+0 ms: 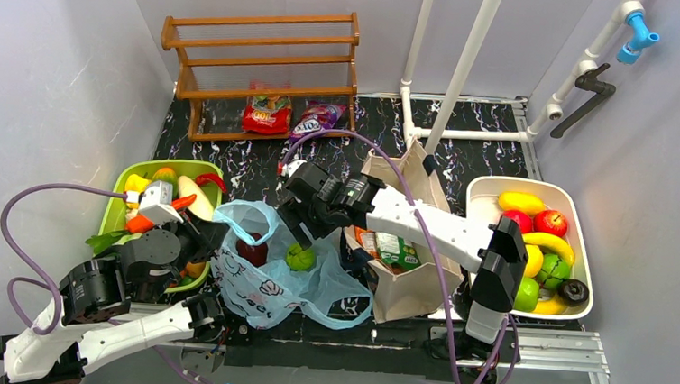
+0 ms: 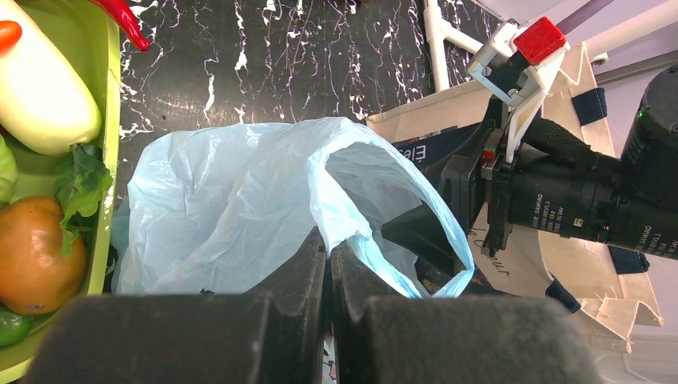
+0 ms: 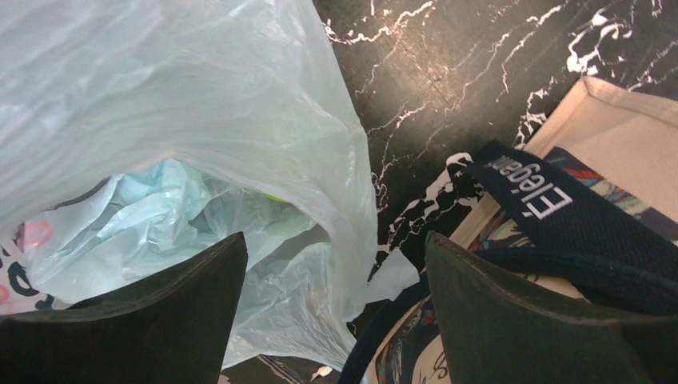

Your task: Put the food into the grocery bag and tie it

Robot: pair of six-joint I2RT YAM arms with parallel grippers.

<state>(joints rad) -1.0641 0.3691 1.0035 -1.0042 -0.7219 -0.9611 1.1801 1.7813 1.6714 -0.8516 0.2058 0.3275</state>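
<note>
The light-blue grocery bag (image 1: 271, 282) lies open at the table's front, with a red apple (image 1: 252, 251) and a green round fruit (image 1: 300, 258) inside it. My left gripper (image 2: 329, 250) is shut on the bag's near rim (image 2: 352, 228), pinching the thin plastic; in the top view it sits at the bag's left edge (image 1: 211, 237). My right gripper (image 1: 300, 233) hovers over the bag's mouth beside the green fruit. It stands open (image 3: 336, 240) with crumpled bag plastic (image 3: 160, 104) and the tote's navy handle below it. Orange and green packets (image 1: 387, 247) sit in the canvas tote.
A beige canvas tote (image 1: 407, 282) with navy handles (image 3: 552, 200) stands right of the bag. A green bin (image 1: 122, 186) of vegetables is at the left, a white tray (image 1: 488, 192) of fruit at the right. A wooden rack (image 1: 264, 69) with packets (image 1: 268, 110) stands behind.
</note>
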